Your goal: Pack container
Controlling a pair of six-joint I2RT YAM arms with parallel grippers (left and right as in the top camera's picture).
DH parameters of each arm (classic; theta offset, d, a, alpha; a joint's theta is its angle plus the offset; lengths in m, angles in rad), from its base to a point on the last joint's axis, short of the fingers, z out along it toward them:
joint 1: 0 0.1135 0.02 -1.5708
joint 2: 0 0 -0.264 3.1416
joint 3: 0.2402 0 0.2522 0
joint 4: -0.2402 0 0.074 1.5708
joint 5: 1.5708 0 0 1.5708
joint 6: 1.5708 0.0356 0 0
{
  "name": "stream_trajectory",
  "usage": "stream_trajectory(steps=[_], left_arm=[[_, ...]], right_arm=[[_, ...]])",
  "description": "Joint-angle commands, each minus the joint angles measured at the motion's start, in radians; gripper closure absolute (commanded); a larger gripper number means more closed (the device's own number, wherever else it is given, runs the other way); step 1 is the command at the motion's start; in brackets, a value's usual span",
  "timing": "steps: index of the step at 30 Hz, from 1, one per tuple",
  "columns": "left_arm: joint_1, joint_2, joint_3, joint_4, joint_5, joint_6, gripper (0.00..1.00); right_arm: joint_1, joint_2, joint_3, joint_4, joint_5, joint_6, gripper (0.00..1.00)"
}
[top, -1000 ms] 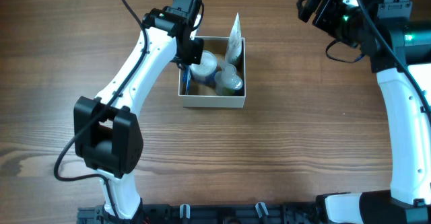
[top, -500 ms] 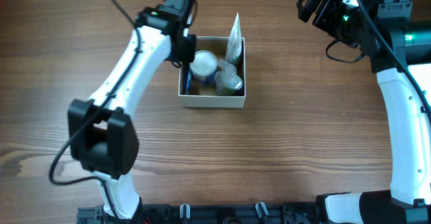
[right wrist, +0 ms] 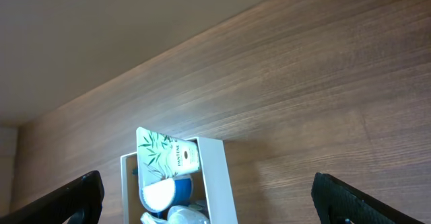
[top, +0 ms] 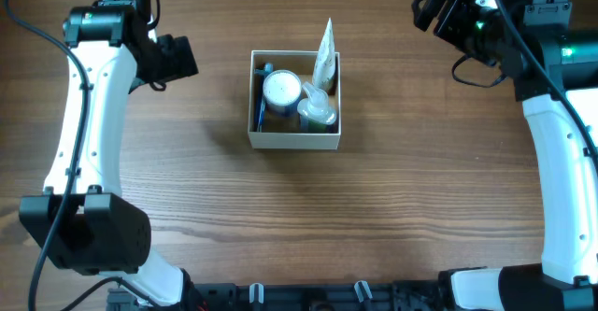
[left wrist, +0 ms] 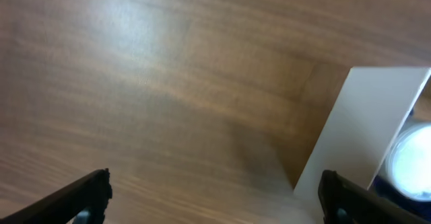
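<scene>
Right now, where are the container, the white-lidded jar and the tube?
container [top: 291, 141], overhead view, near white wall.
white-lidded jar [top: 281, 89], overhead view, middle of lid.
tube [right wrist: 165, 158], right wrist view, printed front.

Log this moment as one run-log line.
task: pack container | left gripper: open, empty, left of container | right gripper: open, empty, right of container | inside: jar, tube, bottle

The left arm [top: 89, 115] at nine o'clock and right arm [top: 561, 162] at three o'clock are white with black joints and cables [top: 514, 33]; a green light [top: 567, 52] glows on the right one.
</scene>
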Motion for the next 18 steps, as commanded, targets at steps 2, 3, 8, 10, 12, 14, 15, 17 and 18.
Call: stream_trajectory(steps=[2, 3, 8, 10, 12, 14, 15, 17, 18], left_arm=[[0.000, 0.000, 0.008, -0.008, 0.013, -0.010, 0.00], [0.000, 0.000, 0.008, -0.007, 0.013, -0.010, 0.00], [0.000, 0.000, 0.008, -0.028, -0.001, -0.009, 0.00], [0.001, 0.000, 0.008, -0.072, -0.014, -0.009, 0.00], [0.008, -0.004, 0.008, -0.068, -0.034, -0.009, 0.00], [0.010, -0.035, 0.007, -0.039, -0.030, -0.009, 0.00], [0.010, -0.060, 0.003, 0.005, -0.024, -0.009, 0.00], [0.009, -0.130, -0.015, 0.119, -0.006, -0.008, 0.00], [0.006, -0.172, -0.031, 0.172, 0.005, -0.003, 0.00]], right_arm=[[0.001, 0.000, 0.003, 0.001, -0.005, 0.010, 0.00], [0.001, 0.000, 0.003, 0.001, -0.005, 0.010, 0.00], [0.001, 0.000, 0.003, 0.001, -0.005, 0.010, 0.00], [0.001, 0.000, 0.003, 0.002, -0.005, 0.010, 0.00], [0.001, 0.000, 0.003, 0.001, -0.005, 0.010, 0.00], [0.001, 0.000, 0.003, 0.001, -0.005, 0.010, 0.00], [0.001, 0.000, 0.003, 0.002, -0.005, 0.010, 0.00], [0.001, 0.000, 0.003, 0.002, -0.005, 0.010, 0.00], [0.001, 0.000, 0.003, 0.002, -0.005, 0.010, 0.00]])
